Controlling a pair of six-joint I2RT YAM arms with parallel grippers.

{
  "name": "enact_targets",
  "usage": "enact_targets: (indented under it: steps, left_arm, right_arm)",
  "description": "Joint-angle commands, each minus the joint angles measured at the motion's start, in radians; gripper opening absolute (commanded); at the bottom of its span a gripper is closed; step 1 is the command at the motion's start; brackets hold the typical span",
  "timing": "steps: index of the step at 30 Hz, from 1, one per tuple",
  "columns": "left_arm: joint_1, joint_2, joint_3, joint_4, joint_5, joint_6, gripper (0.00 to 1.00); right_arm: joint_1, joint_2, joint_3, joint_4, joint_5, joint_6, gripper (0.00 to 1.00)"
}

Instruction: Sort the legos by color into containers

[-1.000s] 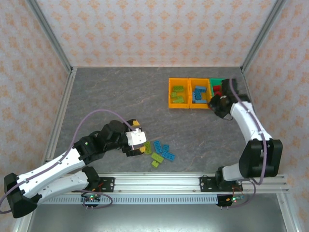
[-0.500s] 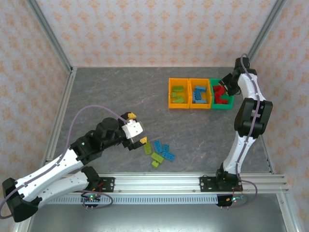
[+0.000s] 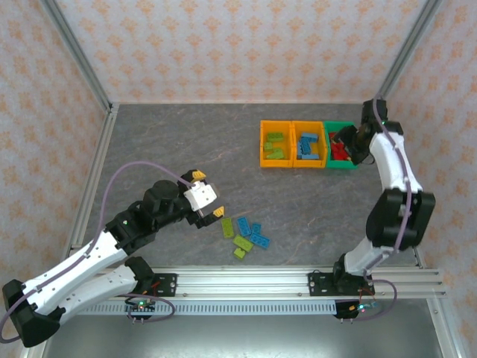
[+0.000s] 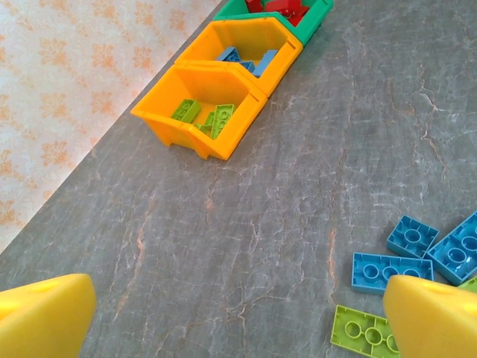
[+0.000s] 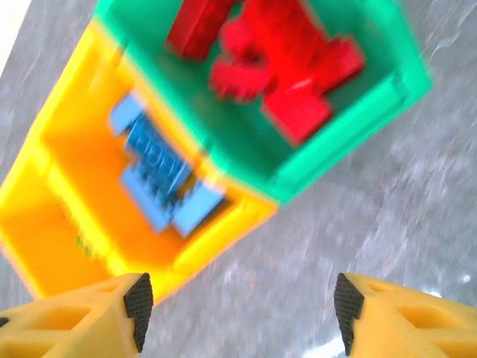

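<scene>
left gripper [image 4: 238, 313] is being held apart near loose legos [image 4: 391, 270]; right gripper [image 5: 238, 298], apart too, is being shown beside the red-filled green container [image 5: 339, 142].

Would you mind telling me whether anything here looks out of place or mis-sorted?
Nothing stands out. The left orange bin holds only lime green legos, the middle orange bin blue, the green bin red, all upright in a row. The loose blue and green legos lie on the table.

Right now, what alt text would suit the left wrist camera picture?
Three bins in a row on a grey table hold green bricks, blue bricks and red bricks. Loose bricks lie lower right, by a yellow fingertip.
</scene>
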Motion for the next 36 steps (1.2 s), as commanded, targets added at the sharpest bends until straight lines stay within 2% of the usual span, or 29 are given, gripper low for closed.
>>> enact_targets:
  steps: [1, 4, 9, 12, 15, 18, 25, 32, 34, 36]
  left_arm:
    - [0.008, -0.020, -0.002, -0.049, 0.011, 0.064, 1.00]
    - [0.008, -0.022, -0.006, -0.068, 0.029, 0.100, 1.00]
    - [0.008, -0.023, -0.013, -0.106, 0.052, 0.147, 1.00]
    - [0.008, -0.024, -0.018, -0.117, 0.070, 0.172, 1.00]
    - [0.007, -0.022, -0.026, -0.116, 0.086, 0.186, 1.00]
    - [0.007, -0.019, -0.026, -0.119, 0.091, 0.189, 1.00]
    - [0.007, -0.019, -0.030, -0.126, 0.067, 0.200, 1.00]
    - [0.007, -0.019, -0.036, -0.125, 0.060, 0.208, 1.00]
    - [0.007, -0.018, -0.035, -0.124, 0.064, 0.209, 1.00]
    - [0.007, -0.016, -0.035, -0.123, 0.066, 0.208, 1.00]
  right_arm:
    - [0.136, -0.183, -0.133, -0.029, -0.015, -0.053, 0.69]
    - [0.330, -0.317, -0.266, -0.059, 0.040, -0.081, 0.69]
    - [0.732, -0.472, -0.481, -0.056, 0.173, -0.085, 0.68]
    - [0.899, -0.513, -0.563, -0.034, 0.165, -0.089, 0.70]
    - [1.014, -0.494, -0.601, 0.000, 0.126, -0.102, 0.76]
    - [1.051, -0.423, -0.611, 0.028, 0.100, -0.143, 0.77]
    - [1.070, -0.234, -0.574, 0.141, 0.127, -0.216, 0.76]
    - [1.168, -0.094, -0.545, 0.182, 0.156, -0.231, 0.73]
    - [1.169, -0.071, -0.546, 0.192, 0.175, -0.218, 0.68]
    - [1.170, -0.044, -0.536, 0.186, 0.213, -0.205, 0.55]
